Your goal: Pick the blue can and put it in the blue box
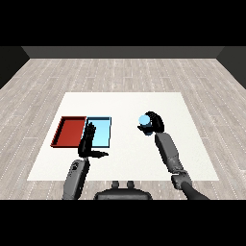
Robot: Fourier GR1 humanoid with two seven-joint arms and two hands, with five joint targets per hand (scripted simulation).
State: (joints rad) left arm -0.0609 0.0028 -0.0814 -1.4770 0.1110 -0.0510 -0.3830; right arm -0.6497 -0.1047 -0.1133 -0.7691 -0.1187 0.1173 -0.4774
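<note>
From the head view, the right hand [154,123] was curled round the blue can [144,120], holding it over the white table [192,158], well to the right of the trays. The blue tray [102,132] lay just beside the red tray [69,130], their sides touching. The left hand [88,142] had straight fingers and its thumb stuck out to the right, held over the blue tray's near-left edge.
</note>
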